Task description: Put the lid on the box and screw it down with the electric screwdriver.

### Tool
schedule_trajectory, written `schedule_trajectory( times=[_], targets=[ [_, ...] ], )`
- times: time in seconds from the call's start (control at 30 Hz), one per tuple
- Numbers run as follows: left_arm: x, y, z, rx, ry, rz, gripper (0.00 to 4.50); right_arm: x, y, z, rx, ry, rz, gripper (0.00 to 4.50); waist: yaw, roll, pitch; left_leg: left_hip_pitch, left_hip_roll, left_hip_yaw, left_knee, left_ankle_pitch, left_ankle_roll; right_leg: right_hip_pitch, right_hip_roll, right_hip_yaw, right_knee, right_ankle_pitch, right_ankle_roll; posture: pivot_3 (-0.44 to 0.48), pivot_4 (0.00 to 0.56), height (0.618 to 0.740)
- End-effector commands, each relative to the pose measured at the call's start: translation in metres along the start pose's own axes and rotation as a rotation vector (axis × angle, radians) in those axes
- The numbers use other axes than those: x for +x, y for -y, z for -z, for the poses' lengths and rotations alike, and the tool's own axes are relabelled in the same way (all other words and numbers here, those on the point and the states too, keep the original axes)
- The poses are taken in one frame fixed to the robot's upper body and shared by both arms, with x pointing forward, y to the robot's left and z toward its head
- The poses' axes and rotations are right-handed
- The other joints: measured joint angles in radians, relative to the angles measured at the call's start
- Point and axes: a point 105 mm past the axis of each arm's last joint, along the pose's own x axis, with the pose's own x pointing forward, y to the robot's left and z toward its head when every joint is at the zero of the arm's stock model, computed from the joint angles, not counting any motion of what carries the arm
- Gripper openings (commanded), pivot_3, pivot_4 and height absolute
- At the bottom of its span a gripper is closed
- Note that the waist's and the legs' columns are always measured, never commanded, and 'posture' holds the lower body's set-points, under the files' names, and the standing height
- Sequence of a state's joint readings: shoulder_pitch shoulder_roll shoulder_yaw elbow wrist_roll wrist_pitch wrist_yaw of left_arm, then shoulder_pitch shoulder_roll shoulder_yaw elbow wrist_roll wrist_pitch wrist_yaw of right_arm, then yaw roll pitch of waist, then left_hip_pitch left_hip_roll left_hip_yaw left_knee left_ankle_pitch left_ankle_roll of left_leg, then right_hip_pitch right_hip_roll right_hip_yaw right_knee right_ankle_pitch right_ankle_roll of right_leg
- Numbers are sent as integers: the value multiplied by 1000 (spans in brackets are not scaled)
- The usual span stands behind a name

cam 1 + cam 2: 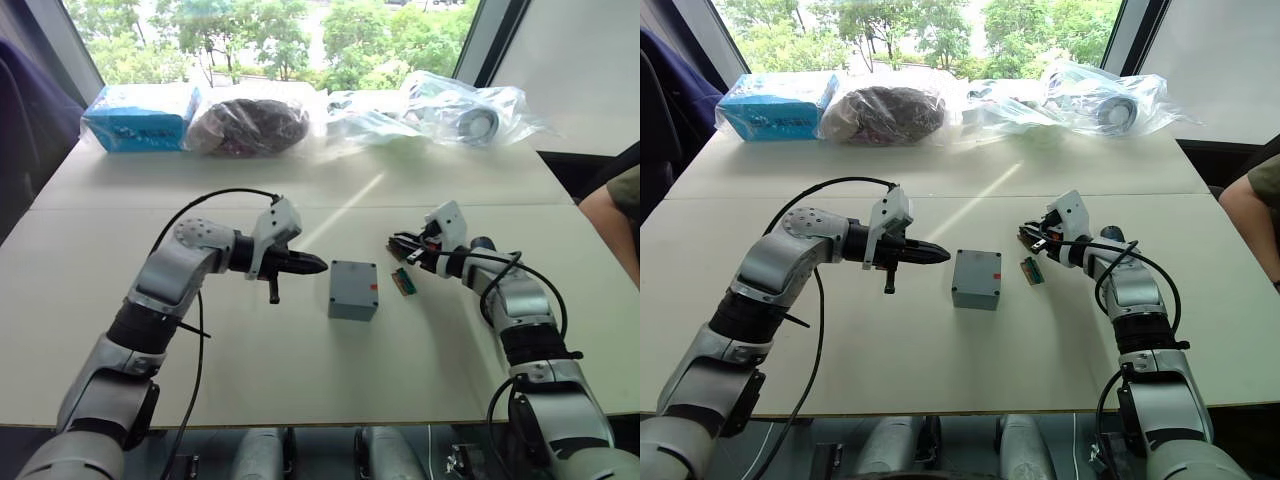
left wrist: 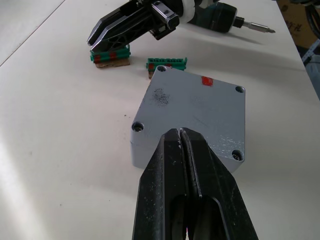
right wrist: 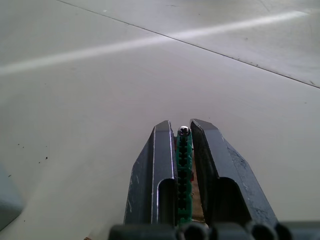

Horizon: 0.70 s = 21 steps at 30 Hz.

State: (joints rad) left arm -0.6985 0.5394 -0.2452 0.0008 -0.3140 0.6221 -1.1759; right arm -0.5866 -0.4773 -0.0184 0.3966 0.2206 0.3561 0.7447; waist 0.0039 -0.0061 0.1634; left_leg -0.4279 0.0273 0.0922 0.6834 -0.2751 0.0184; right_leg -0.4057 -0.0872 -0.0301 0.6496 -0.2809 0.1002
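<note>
Your left gripper (image 2: pixel 181 134) is closed, empty, beside the lidded box (image 1: pixel 353 289) — your right gripper (image 3: pixel 184 131) clamps a green part (image 3: pixel 184 172).

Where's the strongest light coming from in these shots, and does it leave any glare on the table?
Head views: daylight from the window behind the bagged items, laying a bright streak across the table toward the box. Right wrist view: the same kind of pale band crosses the tabletop beyond the right gripper. Left wrist view: a bright streak on the table at lower left, soft sheen on the lid.
</note>
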Motion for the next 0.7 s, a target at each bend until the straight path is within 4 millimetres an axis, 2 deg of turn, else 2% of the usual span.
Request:
schedule_trajectory(
  times=[0.03, 0.3, 0.37, 0.4, 0.7],
  targets=[
    [0, 1, -2, 19, 11, 1, 0, -3, 3, -22, -28, 65, 0, 595, 0, 0, 0, 0, 0, 0, 0, 0, 0, 0, 0, 0, 0, 0, 0, 0, 150, 740],
    [0, 2, -2, 17, 14, -1, 0, -2, 3, -17, -33, 51, 1, 595, 0, 0, 0, 0, 0, 0, 0, 0, 0, 0, 0, 0, 0, 0, 0, 0, 150, 740],
    [1, 2, -2, 18, 15, -1, 0, -2, 4, -17, -36, 51, 5, 64, 0, 0, 0, 0, 0, 0, 0, 0, 0, 0, 0, 0, 0, 0, 0, 0, 150, 740],
    [1, 2, -2, 17, 15, -1, 0, -3, 4, -17, -37, 51, 7, 31, 0, 0, 0, 0, 0, 0, 0, 0, 0, 0, 0, 0, 0, 0, 0, 0, 150, 740],
    [0, 2, -3, 15, 19, 2, 0, -5, 6, -19, -44, 59, 17, 31, 0, 0, 0, 0, 0, 0, 0, 0, 0, 0, 0, 0, 0, 0, 0, 0, 150, 740]
  ],
)
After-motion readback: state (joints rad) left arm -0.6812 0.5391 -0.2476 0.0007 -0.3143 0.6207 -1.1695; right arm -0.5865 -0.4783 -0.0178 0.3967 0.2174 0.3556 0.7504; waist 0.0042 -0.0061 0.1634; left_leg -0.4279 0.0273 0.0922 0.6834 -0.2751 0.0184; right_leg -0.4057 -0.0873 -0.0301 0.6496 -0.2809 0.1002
